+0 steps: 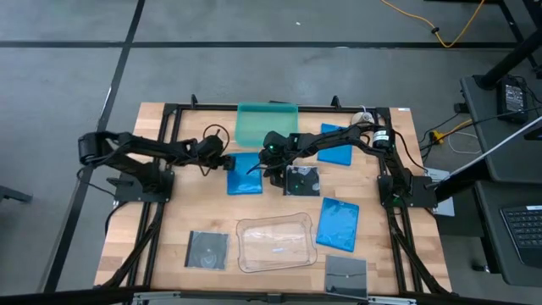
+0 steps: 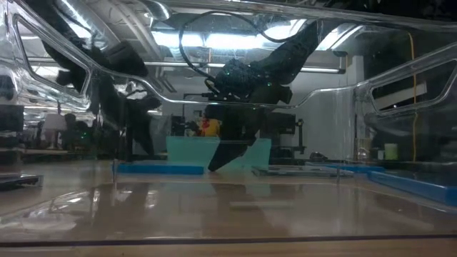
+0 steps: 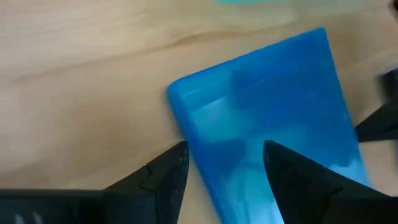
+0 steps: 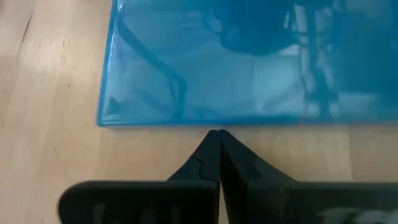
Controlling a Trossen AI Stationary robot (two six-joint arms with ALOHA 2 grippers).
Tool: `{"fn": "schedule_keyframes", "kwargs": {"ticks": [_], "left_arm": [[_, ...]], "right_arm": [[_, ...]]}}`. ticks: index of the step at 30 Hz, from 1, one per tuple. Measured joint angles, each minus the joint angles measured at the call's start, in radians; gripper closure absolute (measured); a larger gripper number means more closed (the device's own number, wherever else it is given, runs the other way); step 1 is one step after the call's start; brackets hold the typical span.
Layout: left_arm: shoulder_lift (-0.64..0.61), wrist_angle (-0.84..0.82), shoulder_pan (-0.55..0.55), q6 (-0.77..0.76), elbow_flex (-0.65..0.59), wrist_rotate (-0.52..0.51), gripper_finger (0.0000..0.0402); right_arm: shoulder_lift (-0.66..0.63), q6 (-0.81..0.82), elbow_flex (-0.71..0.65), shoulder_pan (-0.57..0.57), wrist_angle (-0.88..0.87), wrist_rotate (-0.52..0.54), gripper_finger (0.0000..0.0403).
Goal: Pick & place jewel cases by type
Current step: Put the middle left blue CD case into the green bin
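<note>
A bright blue jewel case (image 1: pixel 244 176) lies flat on the table in front of the teal tray. My left gripper (image 1: pixel 223 162) is at its left edge, open. In the left wrist view one finger (image 3: pixel 166 176) stands over bare wood and the other (image 3: pixel 292 183) over the case's top (image 3: pixel 261 106). My right gripper (image 1: pixel 262 167) reaches across from the right, shut, at the case's right edge. Two more blue cases (image 1: pixel 337 145) (image 1: pixel 338 224) and three dark square cases (image 1: pixel 302 180) (image 1: pixel 207 250) (image 1: pixel 346 275) lie flat elsewhere. My left gripper straddles the blue case's left edge (image 3: pixel 186 130) from above; whether either finger touches it I cannot tell. My right gripper has its shut fingertips (image 4: pixel 215 138) against the case's right edge (image 4: pixel 205 122), coming from the table's right and slanting down. The case lies flat on the table.
The teal tray (image 1: pixel 267 123) sits at the far edge, just beyond the case. A clear rounded tray (image 1: pixel 275 244) lies near the front middle. The right arm passes over one blue case and beside a dark case. Bare wood shows on the table's left side (image 1: pixel 169 229).
</note>
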Motion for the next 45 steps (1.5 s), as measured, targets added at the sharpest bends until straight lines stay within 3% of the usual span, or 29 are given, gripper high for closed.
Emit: {"fn": "schedule_keyframes", "kwargs": {"ticks": [5,15,27,31,36,45], "left_arm": [[0.070,0.109,-0.008,-0.031,0.000,-0.010,0.0203],[0.056,0.153,-0.007,-0.060,-0.006,0.017,0.0202],[-0.085,0.177,-0.021,-0.068,-0.002,0.015,0.0205],[-0.134,0.211,-0.039,-0.069,0.010,0.165,0.0206],[-0.107,0.124,-0.082,-0.082,0.005,0.143,0.0206],[-0.078,0.111,-0.119,-0.124,0.004,0.061,0.0210]], "right_arm": [[-0.001,-0.011,0.000,0.000,-0.007,-0.002,0.0400],[0.000,-0.033,-0.001,-0.012,-0.006,-0.011,0.0400],[0.000,-0.033,-0.003,-0.033,-0.017,-0.053,0.0399],[0.003,-0.031,0.000,-0.035,0.023,-0.020,0.0399],[0.003,-0.029,0.000,-0.036,0.033,-0.009,0.0398],[0.003,-0.027,0.000,-0.036,0.028,-0.009,0.0398]]}}
